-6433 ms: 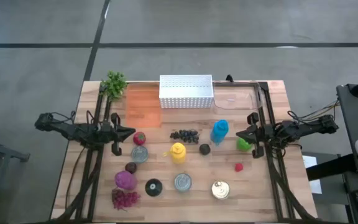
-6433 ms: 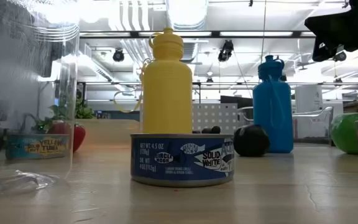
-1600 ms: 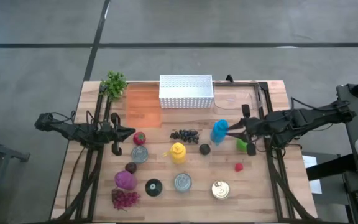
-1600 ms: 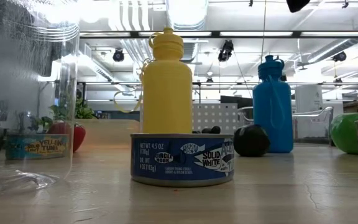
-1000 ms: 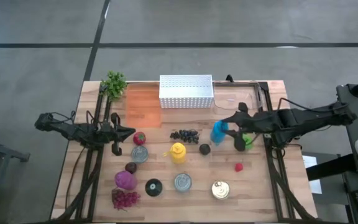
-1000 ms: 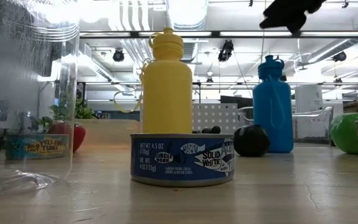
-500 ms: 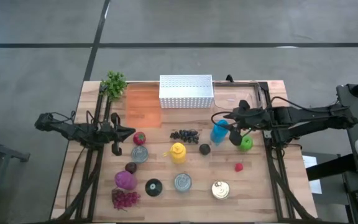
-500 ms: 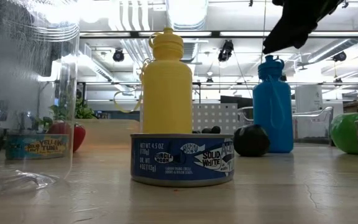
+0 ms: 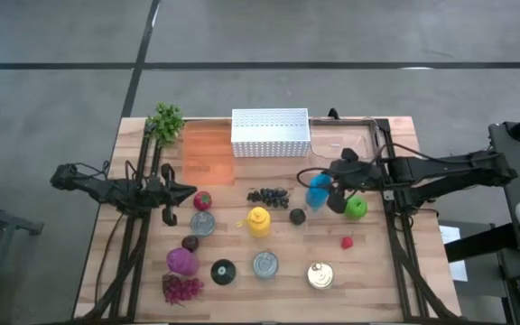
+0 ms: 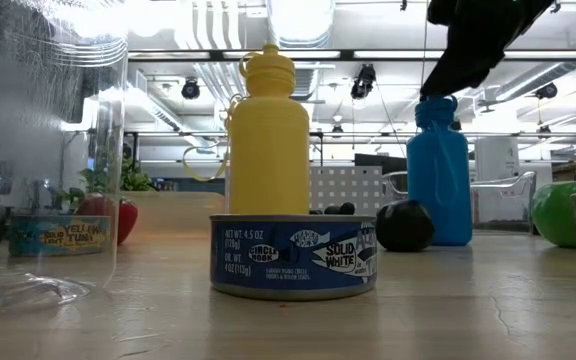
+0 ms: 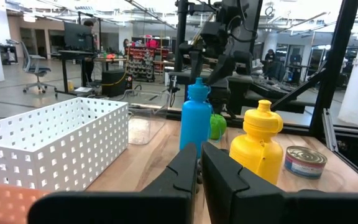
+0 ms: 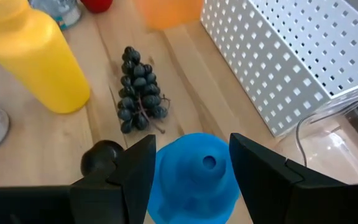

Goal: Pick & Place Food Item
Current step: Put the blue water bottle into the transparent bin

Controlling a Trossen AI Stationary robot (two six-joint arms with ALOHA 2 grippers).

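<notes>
Smooth plastic blue bottle [image 12: 196, 169], perforated white basket [image 12: 278, 56], matt pale wooden table [image 10: 288, 320], shiny metal can [image 10: 293, 256].

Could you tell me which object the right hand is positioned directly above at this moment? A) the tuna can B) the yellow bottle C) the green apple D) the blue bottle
D: the right wrist view shows the blue bottle capped top directly between the open fingers of the right hand, and the high view places that hand over the bottle too, with nothing gripped yet.
</notes>
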